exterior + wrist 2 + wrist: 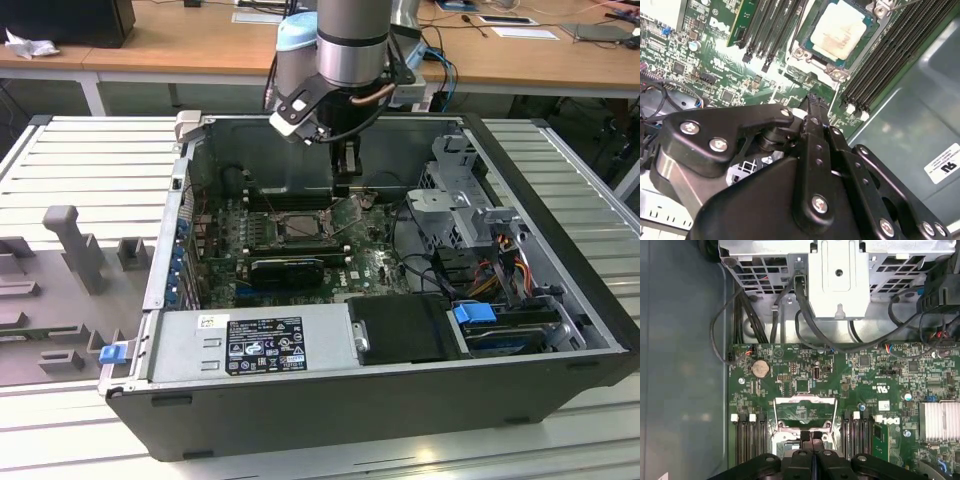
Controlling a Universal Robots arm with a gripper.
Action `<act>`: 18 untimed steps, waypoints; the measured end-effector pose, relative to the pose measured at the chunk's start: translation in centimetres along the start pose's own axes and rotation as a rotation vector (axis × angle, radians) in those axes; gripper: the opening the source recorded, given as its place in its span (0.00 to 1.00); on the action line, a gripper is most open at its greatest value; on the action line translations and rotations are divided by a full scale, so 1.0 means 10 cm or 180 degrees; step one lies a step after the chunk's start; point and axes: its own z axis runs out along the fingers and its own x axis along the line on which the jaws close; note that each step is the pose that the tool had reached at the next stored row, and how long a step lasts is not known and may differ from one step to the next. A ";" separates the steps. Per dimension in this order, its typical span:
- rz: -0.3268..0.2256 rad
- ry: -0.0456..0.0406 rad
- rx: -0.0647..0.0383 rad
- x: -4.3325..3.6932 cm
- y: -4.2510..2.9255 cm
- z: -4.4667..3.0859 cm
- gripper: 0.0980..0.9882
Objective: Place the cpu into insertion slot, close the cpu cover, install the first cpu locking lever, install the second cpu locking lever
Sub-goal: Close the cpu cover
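Observation:
The cpu (839, 27), a pale silver-beige square, lies flat in its socket on the green motherboard (372, 262); in the exterior view it (298, 228) sits mid-board. The cpu cover (346, 214), a thin grey metal frame, stands tilted up at the socket's edge towards the exterior view's right. In the first wrist view the cover (805, 401) appears as an open frame just beyond the fingertips. My gripper (345, 188) hangs right over the cover's raised edge. Its black fingers (811, 434) are pressed together, with nothing seen between them (812, 100).
The open computer case (560, 300) walls in the board. A metal drive cage (840, 270) with black cables (805, 315) stands beyond the socket. Memory slots (890, 60) flank the socket. A power supply (250, 342) fills the case's near side, and a heatsink (940, 420) is on the board.

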 end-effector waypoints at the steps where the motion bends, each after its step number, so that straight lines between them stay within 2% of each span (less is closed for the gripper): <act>1: 0.0000 0.0000 0.0001 0.000 0.012 0.001 0.01; 9: 0.0000 0.0000 0.0001 0.001 0.072 0.005 0.01; 18: 0.0000 0.0000 0.0001 0.002 0.088 0.005 0.01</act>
